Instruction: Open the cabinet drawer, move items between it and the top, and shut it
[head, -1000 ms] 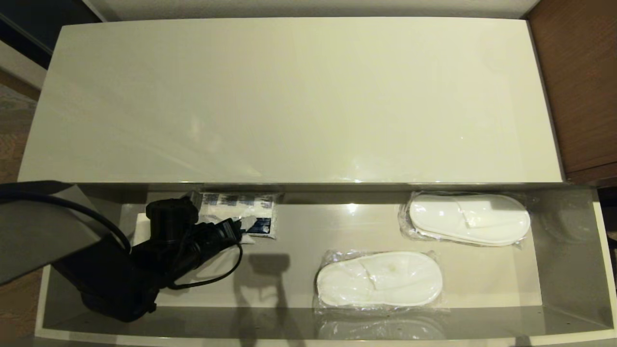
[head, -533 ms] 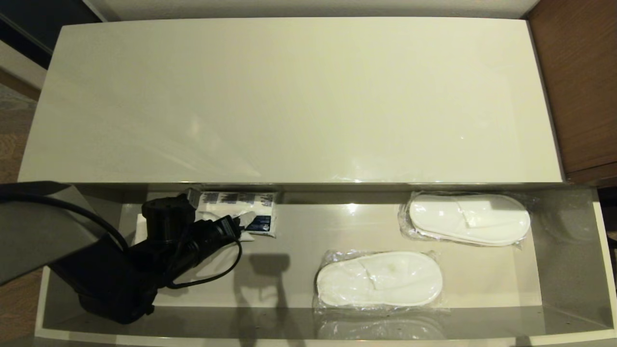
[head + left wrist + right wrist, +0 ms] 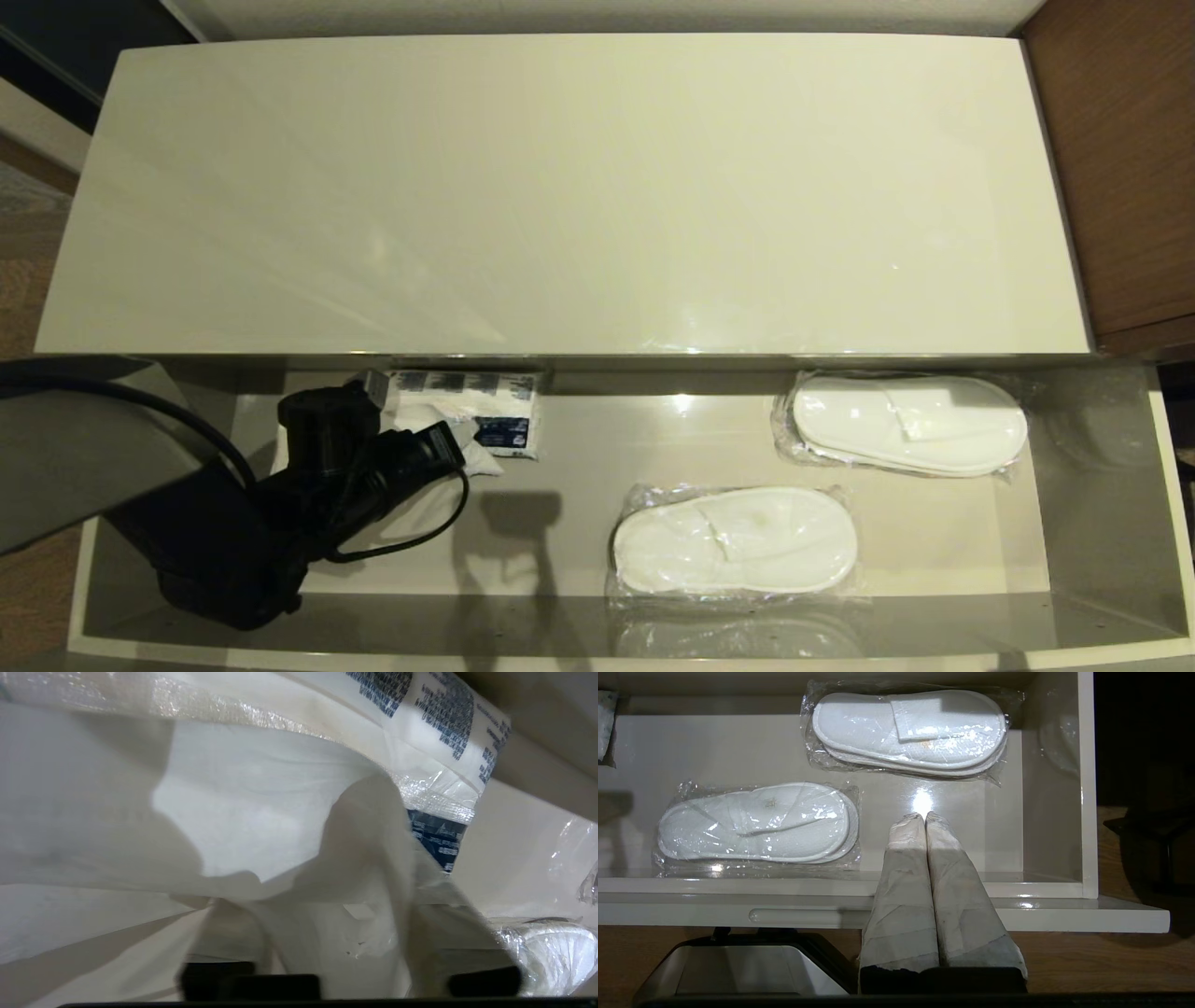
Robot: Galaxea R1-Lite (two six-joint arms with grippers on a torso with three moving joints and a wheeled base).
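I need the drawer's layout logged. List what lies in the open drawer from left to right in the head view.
Left gripper at the white paper package with blue print → the nearer wrapped slipper pair → the farther wrapped slipper pair, close to the drawer wall on the right.

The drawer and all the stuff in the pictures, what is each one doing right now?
cabinet drawer: pulled open.
top: bare.
wrapped paper pack: in the drawer, left gripper closing on its loose white paper.
front slipper pair: flat, wrapped, in the drawer.
back slipper pair: flat, wrapped, in the drawer.
right gripper: shut, empty, above the drawer's front.
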